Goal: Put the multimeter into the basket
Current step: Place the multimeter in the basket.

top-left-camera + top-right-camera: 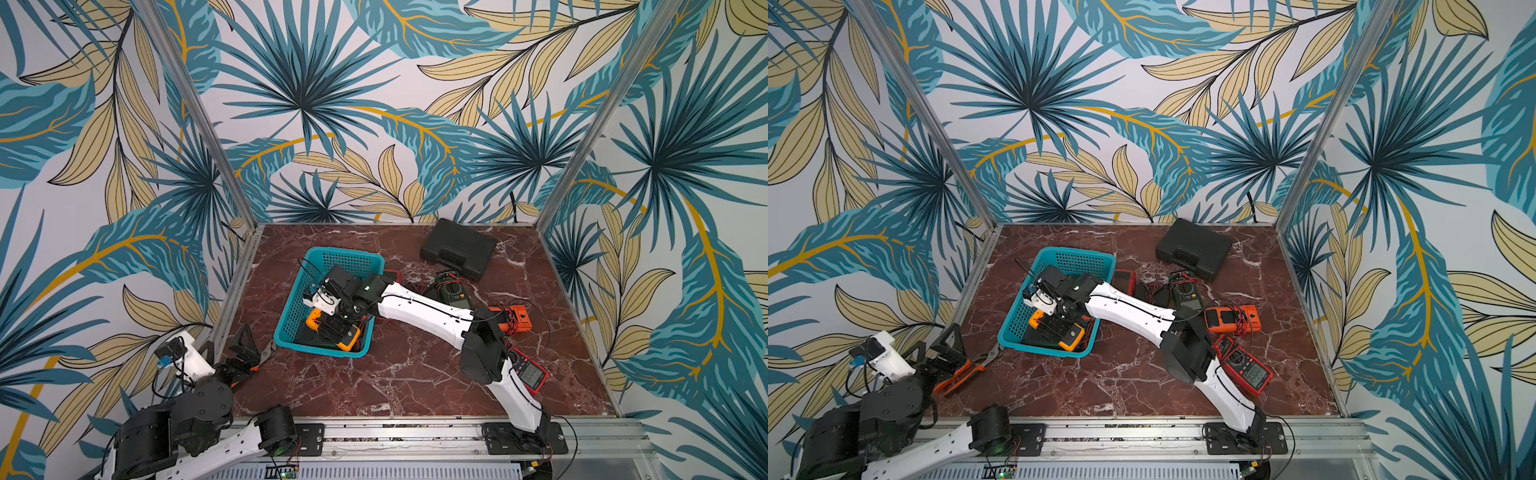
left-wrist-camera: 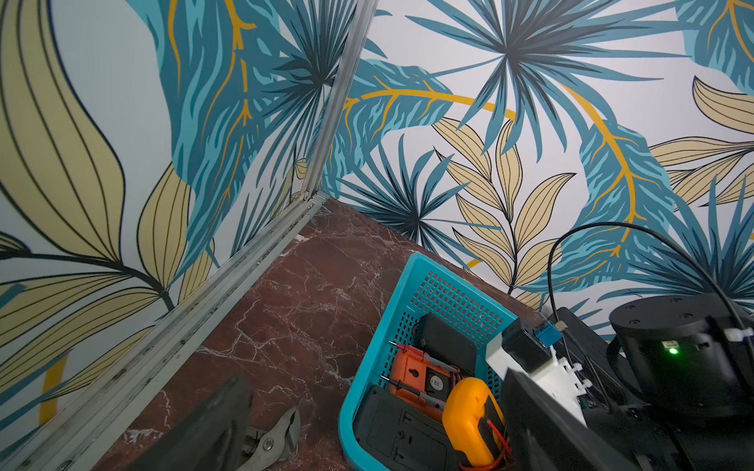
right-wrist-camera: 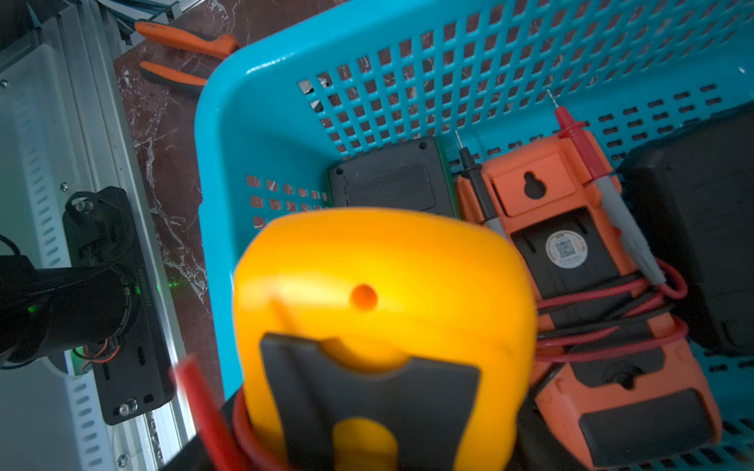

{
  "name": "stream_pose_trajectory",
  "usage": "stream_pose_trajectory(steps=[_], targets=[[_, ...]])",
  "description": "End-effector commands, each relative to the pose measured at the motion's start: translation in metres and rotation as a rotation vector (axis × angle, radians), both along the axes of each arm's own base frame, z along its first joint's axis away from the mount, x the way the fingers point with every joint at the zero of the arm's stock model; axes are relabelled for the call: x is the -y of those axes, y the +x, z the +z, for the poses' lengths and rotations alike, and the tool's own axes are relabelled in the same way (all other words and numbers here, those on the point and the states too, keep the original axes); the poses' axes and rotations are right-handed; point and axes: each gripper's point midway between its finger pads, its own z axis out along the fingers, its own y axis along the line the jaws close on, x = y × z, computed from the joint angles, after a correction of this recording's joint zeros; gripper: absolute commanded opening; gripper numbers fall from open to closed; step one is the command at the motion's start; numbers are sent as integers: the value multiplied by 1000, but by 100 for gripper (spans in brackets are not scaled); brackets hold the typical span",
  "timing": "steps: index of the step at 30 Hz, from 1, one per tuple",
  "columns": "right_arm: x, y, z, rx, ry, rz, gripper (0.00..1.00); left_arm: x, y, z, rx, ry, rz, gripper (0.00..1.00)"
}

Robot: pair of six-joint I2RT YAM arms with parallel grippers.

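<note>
The teal basket (image 1: 291, 299) stands left of the table's middle and shows in both top views. My right gripper (image 1: 334, 328) reaches down into its near end, shut on a yellow multimeter (image 3: 383, 285) that it holds back side up just above the basket's contents. An orange multimeter (image 3: 571, 228) with its probes and two black meter backs (image 3: 391, 179) lie on the basket (image 3: 228, 134) floor. My left gripper (image 1: 245, 353) stands open and empty at the table's front left corner, apart from the basket (image 2: 391, 310).
Pliers (image 1: 963, 372) lie beside the left gripper. On the table right of the basket are a green-black meter (image 1: 453, 291), an orange meter (image 1: 515, 318), a red meter (image 1: 532, 374) and a red-black one (image 1: 1123, 280). A black case (image 1: 459, 247) sits at the back.
</note>
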Motion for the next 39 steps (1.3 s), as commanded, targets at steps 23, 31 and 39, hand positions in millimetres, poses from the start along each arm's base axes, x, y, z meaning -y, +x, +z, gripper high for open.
stream_pose_trajectory(steps=[23,31,39], targets=[[-25,-39,-35,-153,-26,71,84,-1,-1,-1,-3,-10,-8,100],[-26,-37,-13,-131,9,62,96,2,0,-1,-3,-7,-14,100],[-4,-22,62,30,69,-13,96,5,1,4,11,-42,-26,100]])
